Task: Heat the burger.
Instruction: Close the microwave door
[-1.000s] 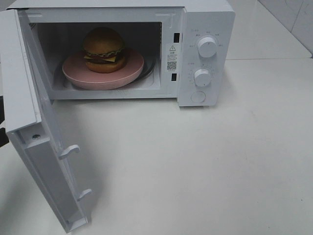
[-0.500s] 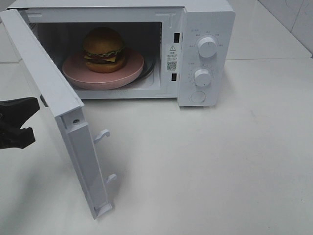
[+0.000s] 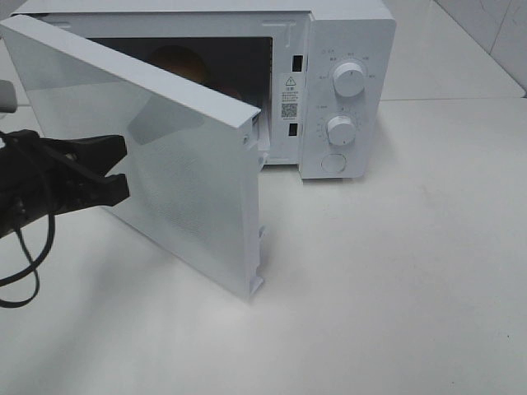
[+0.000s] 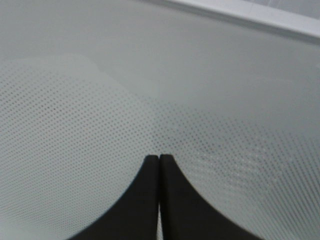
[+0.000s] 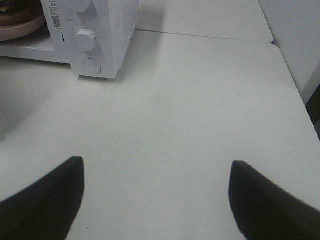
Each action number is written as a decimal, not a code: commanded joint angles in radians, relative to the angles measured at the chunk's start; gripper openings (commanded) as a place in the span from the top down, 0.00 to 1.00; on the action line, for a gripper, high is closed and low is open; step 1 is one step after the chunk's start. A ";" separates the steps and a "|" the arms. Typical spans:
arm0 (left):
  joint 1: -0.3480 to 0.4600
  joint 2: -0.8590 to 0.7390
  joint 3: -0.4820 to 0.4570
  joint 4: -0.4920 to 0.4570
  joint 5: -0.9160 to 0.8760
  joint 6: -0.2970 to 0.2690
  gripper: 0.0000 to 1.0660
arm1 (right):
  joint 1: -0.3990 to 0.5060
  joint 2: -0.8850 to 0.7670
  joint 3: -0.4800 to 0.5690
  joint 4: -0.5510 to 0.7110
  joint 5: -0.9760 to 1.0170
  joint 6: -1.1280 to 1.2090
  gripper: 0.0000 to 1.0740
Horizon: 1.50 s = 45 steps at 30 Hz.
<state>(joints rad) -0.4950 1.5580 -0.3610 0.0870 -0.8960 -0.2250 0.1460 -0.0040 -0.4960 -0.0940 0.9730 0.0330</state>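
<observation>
The burger (image 3: 174, 61) sits inside the white microwave (image 3: 350, 33); only a sliver of its brown bun shows above the door's top edge. The right wrist view catches its edge (image 5: 11, 13) on the pink plate (image 5: 24, 27). The microwave door (image 3: 189, 173) stands half swung toward the opening. My left gripper (image 3: 123, 170) is shut, its tips against the door's outer face, and the left wrist view shows the closed fingertips (image 4: 150, 165) on the dotted door panel (image 4: 75, 115). My right gripper (image 5: 155, 161) is open and empty above the table, well away from the microwave.
Two knobs (image 3: 349, 80) (image 3: 340, 129) and a round button (image 3: 333, 162) sit on the microwave's control panel. The white table (image 3: 395, 271) stretches to the front and right. A black cable (image 3: 33, 263) hangs from the left arm.
The door has swung from wide open to about half shut. My left gripper came in from the left and moved right against it. Burger and plate are now mostly hidden.
</observation>
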 commanded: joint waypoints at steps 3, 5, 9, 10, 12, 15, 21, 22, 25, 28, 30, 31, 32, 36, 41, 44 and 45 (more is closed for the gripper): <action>-0.105 0.073 -0.082 -0.160 -0.012 0.087 1.00 | -0.004 -0.025 0.002 -0.003 -0.012 0.006 0.30; -0.152 0.105 -0.126 -0.233 -0.006 0.134 1.00 | -0.004 -0.025 0.002 -0.003 -0.012 0.006 0.30; -0.197 0.140 -0.177 -0.306 -0.005 0.187 1.00 | -0.004 -0.025 0.002 -0.003 -0.012 0.006 0.30; -0.221 0.161 -0.208 -0.365 -0.006 0.225 1.00 | -0.004 -0.025 0.002 -0.003 -0.012 0.006 0.30; -0.241 0.182 -0.239 -0.417 -0.006 0.256 1.00 | -0.004 -0.025 0.002 -0.003 -0.012 0.006 0.30; -0.250 0.193 -0.255 -0.446 -0.004 0.270 1.00 | -0.004 -0.025 0.002 -0.003 -0.012 0.006 0.30; -0.292 0.266 -0.380 -0.603 -0.001 0.364 1.00 | -0.004 -0.025 0.002 -0.003 -0.012 0.006 0.30; -0.299 0.274 -0.396 -0.617 0.002 0.375 1.00 | -0.004 -0.025 0.002 -0.003 -0.012 0.006 0.30; -0.310 0.303 -0.461 -0.666 0.014 0.419 1.00 | -0.004 -0.025 0.002 -0.003 -0.012 0.006 0.30; -0.330 0.345 -0.543 -0.737 0.025 0.467 1.00 | -0.004 -0.025 0.002 -0.003 -0.012 0.006 0.30; -0.336 0.354 -0.559 -0.749 0.025 0.473 1.00 | -0.004 -0.025 0.002 -0.003 -0.012 0.006 0.30; -0.345 0.378 -0.602 -0.780 0.025 0.494 1.00 | -0.004 -0.025 0.002 -0.003 -0.012 0.006 0.30; -0.345 0.378 -0.602 -0.780 0.025 0.494 1.00 | -0.004 -0.025 0.002 -0.003 -0.012 0.006 0.30; -0.361 0.426 -0.693 -0.858 0.030 0.575 1.00 | -0.004 -0.025 0.002 -0.003 -0.012 0.006 0.30; -0.361 0.456 -0.756 -0.910 0.065 0.631 1.00 | -0.004 -0.025 0.002 -0.003 -0.012 0.006 0.30; -0.361 0.484 -0.809 -0.925 0.072 0.675 1.00 | -0.004 -0.025 0.002 -0.003 -0.012 0.006 0.30; -0.361 0.491 -0.821 -0.925 0.073 0.675 1.00 | -0.004 -0.025 0.002 -0.003 -0.012 0.006 0.30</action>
<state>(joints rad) -0.8700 2.0380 -1.1500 -0.8090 -0.7940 0.4370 0.1460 -0.0040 -0.4960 -0.0940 0.9730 0.0330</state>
